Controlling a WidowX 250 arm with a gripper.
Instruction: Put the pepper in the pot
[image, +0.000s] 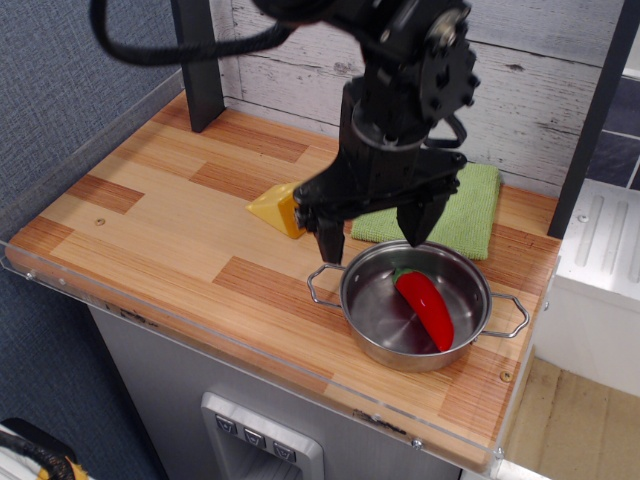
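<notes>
Wood-block countertop (180, 215), striped light and dark, clear plastic edging (240, 345) along front. Grey cabinet (180, 400) beneath. Back wall (530, 90) of whitewashed planks; blue-grey textured wall (70, 70) at left. Two dark posts: one (198, 60) rear left, one (590, 110) at right. White appliance (600, 290) right, tan floor (570, 420) below.

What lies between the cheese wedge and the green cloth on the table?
In the observation.image view, the open tool hangs between the cheese wedge and the green cloth, hiding the cheese's right end, above the pot's rim.
</notes>
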